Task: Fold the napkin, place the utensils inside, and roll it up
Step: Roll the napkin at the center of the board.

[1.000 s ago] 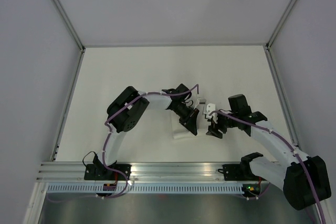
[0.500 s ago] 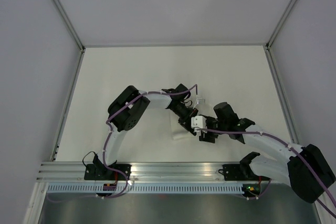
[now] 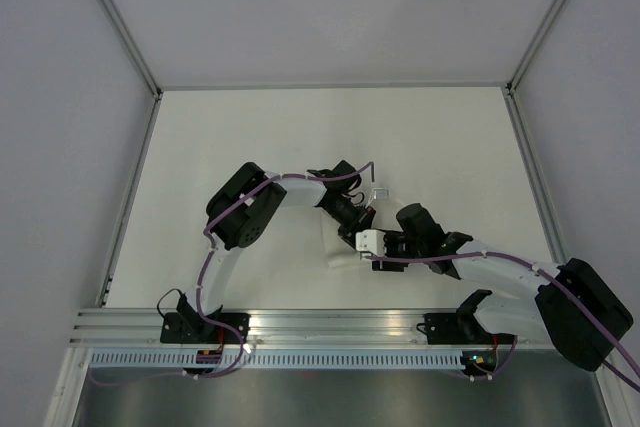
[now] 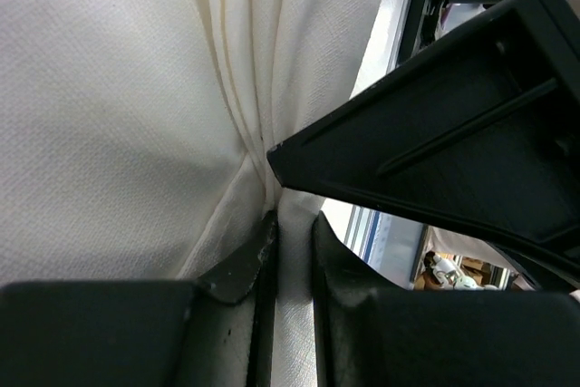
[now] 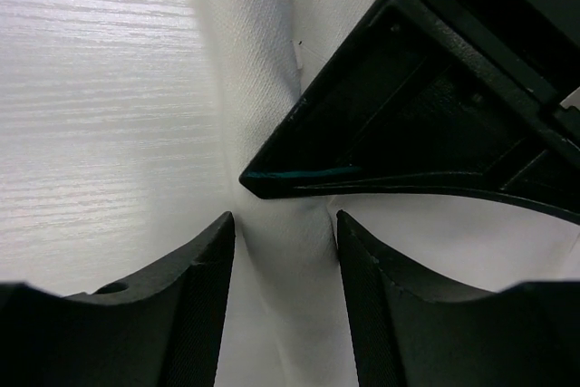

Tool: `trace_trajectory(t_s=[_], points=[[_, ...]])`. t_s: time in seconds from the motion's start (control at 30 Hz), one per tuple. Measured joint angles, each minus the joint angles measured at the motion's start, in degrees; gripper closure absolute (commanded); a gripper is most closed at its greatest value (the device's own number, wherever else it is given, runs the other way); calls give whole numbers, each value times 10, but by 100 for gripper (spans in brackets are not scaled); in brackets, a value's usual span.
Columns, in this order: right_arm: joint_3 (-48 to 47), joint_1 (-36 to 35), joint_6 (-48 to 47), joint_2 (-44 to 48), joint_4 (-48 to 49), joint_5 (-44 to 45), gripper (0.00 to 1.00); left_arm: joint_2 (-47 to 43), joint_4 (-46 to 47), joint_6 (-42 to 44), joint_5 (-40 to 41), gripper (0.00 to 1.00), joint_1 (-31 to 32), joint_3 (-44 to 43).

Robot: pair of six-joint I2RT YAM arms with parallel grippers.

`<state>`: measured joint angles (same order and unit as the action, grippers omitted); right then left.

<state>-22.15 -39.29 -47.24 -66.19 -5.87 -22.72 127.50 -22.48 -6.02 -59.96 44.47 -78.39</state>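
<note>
Top external view: a folded white textured cloth napkin (image 3: 338, 251) is seen on the white table (image 3: 250, 137), where the black-and-white left arm (image 3: 245, 217) and right arm (image 3: 500, 267) meet; most of it is covered by the two wrists.

From the left wrist, the black two-finger left gripper (image 4: 292, 251) is seen clamped on the napkin. A thin upright fold of cloth is pinched in the narrow slot between its fingers (image 4: 243, 271). Pleats are drawn up from that pinch and spread away ahead of the tool. The pointed black finger of the other gripper is set against the cloth just beyond the fingertips, to their right.

From the right wrist, the black right gripper (image 5: 285, 260) is seen with its jaws parted, one finger (image 5: 204, 305) on each side of a soft ridge of napkin running straight ahead. Whether the pads touch the cloth cannot be told. The left gripper's finger tip rests on that ridge immediately ahead.
</note>
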Motion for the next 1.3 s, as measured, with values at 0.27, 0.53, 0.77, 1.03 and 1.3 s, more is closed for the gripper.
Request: trace_trajectory(t_s=[0.27,0.53,0.77,1.03,1.3], points=[[0,0,-3,-14,19,6,69,0,-6,-1,-3,90,0,0],[-5,0,-5,-18,11,0,85,-12,5,-27,11,63,-2,12],[-12,2,-5,-21,2,-9,88,-100,73,-83,99,56,-6,90],[-20,30,-3,-26,-24,-44,90,-249,209,-155,264,55,-40,220],[-57,71,-11,-64,-75,-95,91,-412,439,-208,437,52,-38,437]])
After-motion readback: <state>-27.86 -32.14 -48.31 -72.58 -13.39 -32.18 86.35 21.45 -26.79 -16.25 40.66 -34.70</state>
